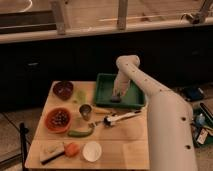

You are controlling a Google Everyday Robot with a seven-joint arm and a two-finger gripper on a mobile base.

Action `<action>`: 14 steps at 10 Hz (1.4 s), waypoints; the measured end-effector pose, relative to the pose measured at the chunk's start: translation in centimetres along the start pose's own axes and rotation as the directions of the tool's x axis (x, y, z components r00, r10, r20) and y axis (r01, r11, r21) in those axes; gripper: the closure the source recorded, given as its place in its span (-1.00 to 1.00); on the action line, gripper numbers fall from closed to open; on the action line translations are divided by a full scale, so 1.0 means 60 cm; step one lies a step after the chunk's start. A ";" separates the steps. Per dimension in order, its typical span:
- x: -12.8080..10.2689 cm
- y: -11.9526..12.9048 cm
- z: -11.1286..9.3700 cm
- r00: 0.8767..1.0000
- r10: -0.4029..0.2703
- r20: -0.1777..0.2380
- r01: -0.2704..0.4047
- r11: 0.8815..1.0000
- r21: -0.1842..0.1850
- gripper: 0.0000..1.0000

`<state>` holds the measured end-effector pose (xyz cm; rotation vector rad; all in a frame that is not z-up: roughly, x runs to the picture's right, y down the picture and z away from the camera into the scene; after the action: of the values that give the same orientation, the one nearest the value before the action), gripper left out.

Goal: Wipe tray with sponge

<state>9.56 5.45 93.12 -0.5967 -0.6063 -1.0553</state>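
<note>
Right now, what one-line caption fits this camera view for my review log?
Robot arm reaches into the green tray, its hand low over the tray floor, on a cluttered wooden table.

Green tray [104, 90], orange bowl [50, 121], gripper [116, 96] over the tray.
</note>
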 end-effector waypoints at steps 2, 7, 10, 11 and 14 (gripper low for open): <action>-0.013 -0.005 0.005 1.000 -0.021 0.014 0.021 1.000 -0.001 0.94; -0.016 -0.006 0.005 0.999 -0.028 0.019 0.028 1.000 -0.001 0.94; -0.016 -0.006 0.005 0.999 -0.027 0.019 0.027 1.000 0.000 0.94; -0.016 -0.006 0.005 0.999 -0.027 0.019 0.027 1.000 0.000 0.94; -0.016 -0.006 0.005 0.999 -0.027 0.019 0.027 1.000 0.000 0.94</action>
<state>8.86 6.10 92.70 -0.6005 -0.6324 -1.0757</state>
